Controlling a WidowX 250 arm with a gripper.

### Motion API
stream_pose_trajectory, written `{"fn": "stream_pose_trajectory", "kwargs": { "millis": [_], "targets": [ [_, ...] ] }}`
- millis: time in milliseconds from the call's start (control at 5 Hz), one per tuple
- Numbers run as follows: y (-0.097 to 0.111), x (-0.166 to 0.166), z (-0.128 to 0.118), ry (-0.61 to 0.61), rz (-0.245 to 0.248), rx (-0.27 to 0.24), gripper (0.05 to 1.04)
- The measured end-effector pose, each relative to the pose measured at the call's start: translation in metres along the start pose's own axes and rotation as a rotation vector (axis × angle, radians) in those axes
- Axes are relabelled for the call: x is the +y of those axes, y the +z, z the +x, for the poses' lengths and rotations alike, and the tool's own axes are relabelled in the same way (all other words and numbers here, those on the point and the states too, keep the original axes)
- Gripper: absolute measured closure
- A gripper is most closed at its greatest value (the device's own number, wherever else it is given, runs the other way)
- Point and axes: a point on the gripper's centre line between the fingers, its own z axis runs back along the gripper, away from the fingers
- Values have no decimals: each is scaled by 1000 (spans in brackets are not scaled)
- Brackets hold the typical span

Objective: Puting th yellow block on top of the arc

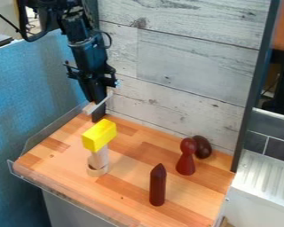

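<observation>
The black arm hung down at the upper left of the view, with its end effector (pixel 97 109) near the back left corner of the wooden bench (pixel 129 179), close to the pale plank wall (pixel 186 66). Whether it was spread or pressed together, I could not tell. The yellow block (pixel 99 135) was in front of the end effector and apart from it, sitting slightly tilted atop a pale upright piece (pixel 99 158). At the foot of that piece was a light wooden curved piece (pixel 97 171), on the left part of the bench. To the right stood 2 dark red pieces: a pointed post (pixel 158 186), upright near the front, and a round-headed figure (pixel 186 160) with a flared base, farther back. Just behind the figure was 1 dark brown egg-shaped piece (pixel 202 147); whether those 2 touched, I could not tell. Blue cloth (pixel 25 93) hung at the left.
</observation>
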Motion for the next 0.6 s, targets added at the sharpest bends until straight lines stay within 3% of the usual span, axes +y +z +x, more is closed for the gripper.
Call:
{"fn": "stream_pose_trajectory", "kwargs": {
  "millis": [200,600],
  "targets": [
    [2,9,7,8,34,-6,979],
    [-41,47,26,40,96,46,979]
  ]
}}
